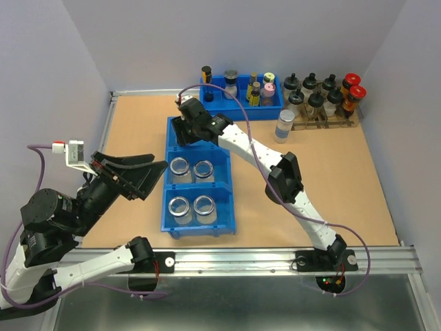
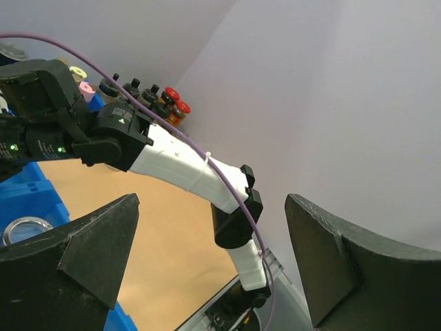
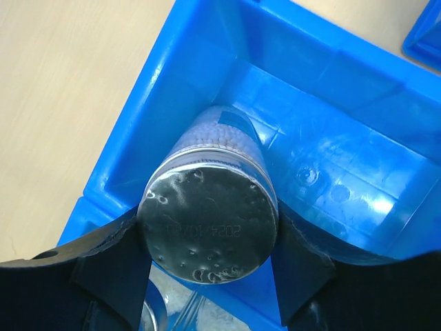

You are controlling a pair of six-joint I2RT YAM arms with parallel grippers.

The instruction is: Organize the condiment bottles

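Observation:
A long blue bin lies on the table with several compartments. Its two nearer compartments hold several clear condiment bottles with silvery lids, such as one and another. My right gripper is over the bin's far compartment, shut on a condiment bottle with a silvery lid. That bottle stands low inside the compartment, by its left wall. A pale-lidded condiment bottle stands on the table right of the bin. My left gripper hovers left of the bin, open and empty.
A blue tray at the back holds small coloured spice bottles and a silver-lidded jar. A wooden rack with black- and red-capped bottles stands back right. The right arm reaches across the table above the bin's right side.

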